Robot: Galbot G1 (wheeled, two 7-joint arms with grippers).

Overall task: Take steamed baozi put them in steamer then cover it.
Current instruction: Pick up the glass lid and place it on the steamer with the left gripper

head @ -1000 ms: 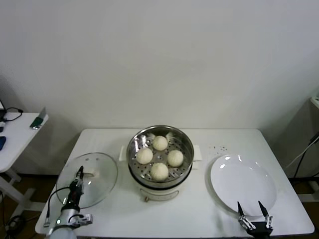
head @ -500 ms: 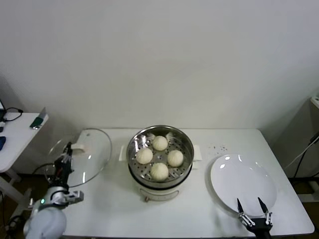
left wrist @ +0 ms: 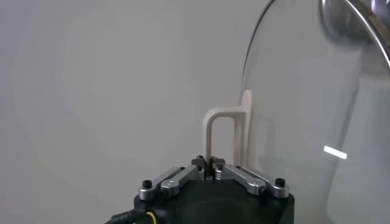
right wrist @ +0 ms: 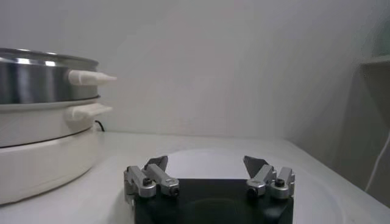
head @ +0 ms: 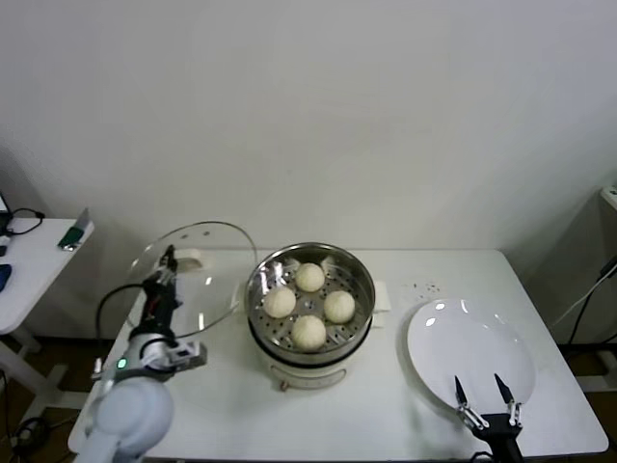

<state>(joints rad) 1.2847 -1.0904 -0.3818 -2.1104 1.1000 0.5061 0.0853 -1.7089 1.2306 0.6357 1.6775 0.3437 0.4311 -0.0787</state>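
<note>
Four cream-white baozi (head: 308, 304) sit on the perforated tray inside the shiny steel steamer (head: 359, 311) at the table's middle. My left gripper (head: 166, 262) is shut on the cream handle (left wrist: 223, 131) of the clear glass cover (head: 204, 280) and holds it tilted in the air just left of the steamer. The cover's glass (left wrist: 304, 103) fills one side of the left wrist view. My right gripper (head: 479, 388) is open and empty at the front edge of the white plate (head: 472, 352). The steamer (right wrist: 42, 79) also shows in the right wrist view.
The white table (head: 222, 405) carries the steamer and the plate. A second small white table (head: 29, 260) with cables and a green item stands at far left. A white wall is behind.
My left gripper has lifted the cover off the table and carried it up and right toward the steamer. The right gripper has moved slightly farther over the plate.
</note>
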